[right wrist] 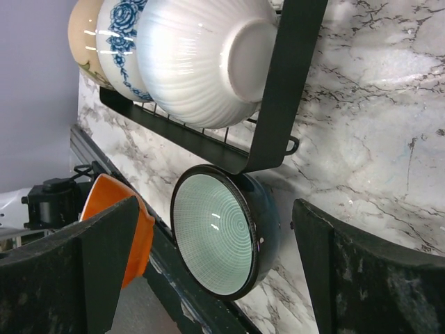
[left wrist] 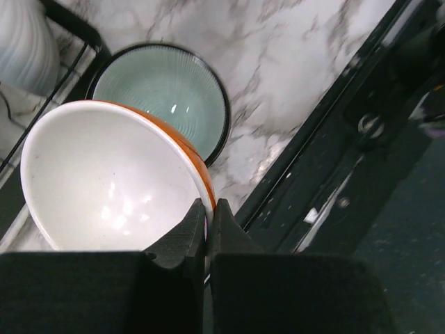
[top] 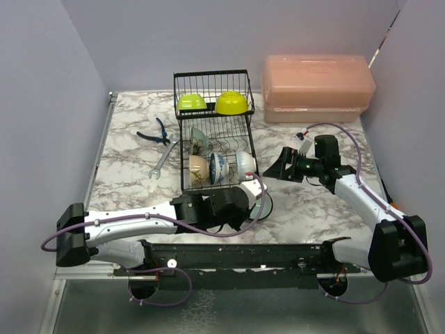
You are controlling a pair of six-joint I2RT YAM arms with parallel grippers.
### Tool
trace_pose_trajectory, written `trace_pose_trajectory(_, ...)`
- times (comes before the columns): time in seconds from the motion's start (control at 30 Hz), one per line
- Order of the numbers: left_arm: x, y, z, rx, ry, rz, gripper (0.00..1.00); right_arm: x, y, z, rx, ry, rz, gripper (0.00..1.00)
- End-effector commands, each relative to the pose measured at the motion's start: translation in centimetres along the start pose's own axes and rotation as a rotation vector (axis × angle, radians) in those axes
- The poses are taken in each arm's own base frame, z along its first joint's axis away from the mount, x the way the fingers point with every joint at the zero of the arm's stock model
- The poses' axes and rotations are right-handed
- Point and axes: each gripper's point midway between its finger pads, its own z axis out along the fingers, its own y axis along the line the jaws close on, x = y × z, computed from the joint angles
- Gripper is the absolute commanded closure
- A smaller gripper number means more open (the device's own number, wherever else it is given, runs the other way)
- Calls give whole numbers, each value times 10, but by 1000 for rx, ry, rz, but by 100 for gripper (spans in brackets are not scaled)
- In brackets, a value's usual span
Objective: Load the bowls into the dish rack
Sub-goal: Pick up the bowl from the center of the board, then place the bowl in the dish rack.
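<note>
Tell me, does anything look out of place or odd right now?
Pliers and a wrench lie on the table left of the dish rack, odd among dishes. The teal bowl sits on the table by the rack's front corner. Nothing looks spilled or broken.

Orange bowl (left wrist: 104,188): glossy glaze, white inside. Teal bowl (left wrist: 163,97): glossy, finely ribbed interior, dark shiny exterior. White bowl (right wrist: 201,56): glossy, ribbed outer wall. Dish rack (right wrist: 292,76): black wire, matt coating. Table (top: 299,209): smooth marble-pattern surface. Storage box (top: 316,87): translucent pink plastic.
</note>
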Motion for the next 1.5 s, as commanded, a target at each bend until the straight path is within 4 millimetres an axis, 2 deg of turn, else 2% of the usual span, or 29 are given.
trace_pose_trajectory(0.0, -60, -23, -14, 193, -225, -159, 100, -8, 16, -8, -48, -14, -45, 4)
trace_pose_trajectory(0.13, -94, -15, -25, 311, -352, -272, 100, -9, 21, -10, -74, -16, -64, 2)
trace_pose_trajectory(0.3, -126, 11, -44, 437, -518, -406, 100, -13, 27, -14, -80, -23, -88, 0)
trace_pose_trajectory(0.47, -144, 36, -61, 513, -662, -501, 100, -21, 37, -20, -87, -41, -115, 0)
trace_pose_trajectory(0.7, -158, 70, -79, 571, -812, -538, 100, -28, 49, -24, -123, -41, -117, 0)
trace_pose_trajectory(0.9, -165, 100, -80, 571, -890, -567, 100, -32, 55, -20, -143, -42, -116, 0)
trace_pose_trajectory(1.17, -163, 147, -61, 511, -920, -670, 100, -36, 54, -15, -141, -32, -121, 0)
trace_pose_trajectory(1.33, -162, 167, -48, 506, -930, -706, 100, -42, 53, -10, -138, -38, -128, 0)
trace_pose_trajectory(1.47, -163, 174, -42, 511, -951, -697, 100, -45, 53, -4, -138, -29, -140, 0)
